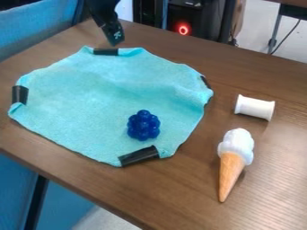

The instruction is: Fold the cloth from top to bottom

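The turquoise cloth (108,99) lies spread out on the brown table, with black strips at its top, left, right and bottom edges. On its lower right part rests a dark blue bumpy object (143,125). Above the cloth's top edge, close to the top black strip, hangs the black gripper (114,43), coming down from the top of the view. How its fingers stand cannot be made out, and it does not touch the cloth.
To the right of the cloth a white spool (255,107) lies on its side. Below it lies a toy ice cream cone (233,160). The table's (84,182) front edge runs diagonally across the lower left, beside blue fabric.
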Tool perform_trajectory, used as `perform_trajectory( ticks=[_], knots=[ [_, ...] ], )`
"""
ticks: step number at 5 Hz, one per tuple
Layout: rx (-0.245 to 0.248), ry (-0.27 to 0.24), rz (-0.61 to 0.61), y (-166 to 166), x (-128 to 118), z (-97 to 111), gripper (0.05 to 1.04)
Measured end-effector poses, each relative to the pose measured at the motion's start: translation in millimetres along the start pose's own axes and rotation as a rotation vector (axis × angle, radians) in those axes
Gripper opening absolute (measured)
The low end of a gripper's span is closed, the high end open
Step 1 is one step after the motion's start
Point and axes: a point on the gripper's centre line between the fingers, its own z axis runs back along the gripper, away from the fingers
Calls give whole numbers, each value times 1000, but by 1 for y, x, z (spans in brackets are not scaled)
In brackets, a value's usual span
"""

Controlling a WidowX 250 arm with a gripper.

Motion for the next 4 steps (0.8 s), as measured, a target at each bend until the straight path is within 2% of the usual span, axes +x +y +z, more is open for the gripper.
perform_trajectory(
  ticks=[1,3,4],
  knots=[
    [77,37,-32,9,-7,-15,1001],
    [217,97,-151,19,-10,-30,1001],
    [223,115,-173,18,-12,-35,1001]
  ],
)
